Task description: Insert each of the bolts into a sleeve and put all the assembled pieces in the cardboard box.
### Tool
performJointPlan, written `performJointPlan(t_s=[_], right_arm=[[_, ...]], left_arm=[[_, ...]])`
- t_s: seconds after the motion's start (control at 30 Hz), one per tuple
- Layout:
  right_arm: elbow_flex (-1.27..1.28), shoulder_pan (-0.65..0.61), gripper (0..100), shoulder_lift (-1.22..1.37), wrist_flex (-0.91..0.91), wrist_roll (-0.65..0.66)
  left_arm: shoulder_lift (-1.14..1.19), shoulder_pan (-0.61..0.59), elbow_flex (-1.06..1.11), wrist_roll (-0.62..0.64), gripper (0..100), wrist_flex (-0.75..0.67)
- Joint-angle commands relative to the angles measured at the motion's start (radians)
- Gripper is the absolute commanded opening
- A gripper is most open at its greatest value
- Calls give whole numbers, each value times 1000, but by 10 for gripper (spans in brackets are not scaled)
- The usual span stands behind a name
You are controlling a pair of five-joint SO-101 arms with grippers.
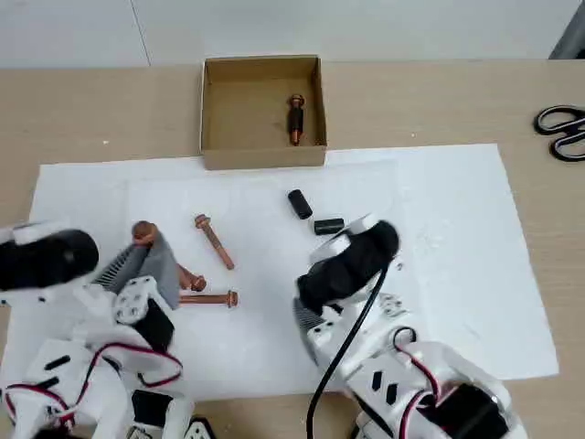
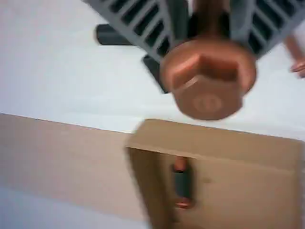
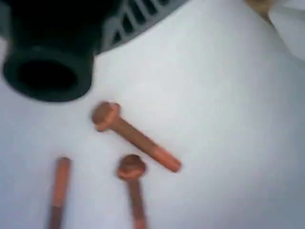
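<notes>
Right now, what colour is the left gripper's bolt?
Copper; the bolt shows best in the left wrist view.

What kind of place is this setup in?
Likely a lab or workshop bench: a wooden table covered by a white sheet, a cardboard box, loose bolts and sleeves, and scissors at the edge.

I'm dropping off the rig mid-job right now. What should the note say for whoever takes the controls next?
Pincers: the left pincer is shut on the held bolt; the right pincer is shut on the held sleeve.
On the white paper: three loose bolts and two loose sleeves.
Done: one assembled piece lies in the cardboard box.
Left: join the held bolt and held sleeve, box them, then assemble and box the rest.
</notes>
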Motion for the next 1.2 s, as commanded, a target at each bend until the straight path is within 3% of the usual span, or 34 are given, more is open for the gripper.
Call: performJointPlan(t_s=[0.0,0.2,0.53,1.17], right_arm=[[31,-64,2,-50,-84,12],[127,-131,2,-140,-84,12],[285,-232,3,-271,-114,12],[296,-229,3,-275,-193,118]], left_arm=[[-68,83,36,68,5,-54],[-97,160,48,141,5,-54],[-92,295,91,144,5,-153],[-91,425,97,147,5,-94]])
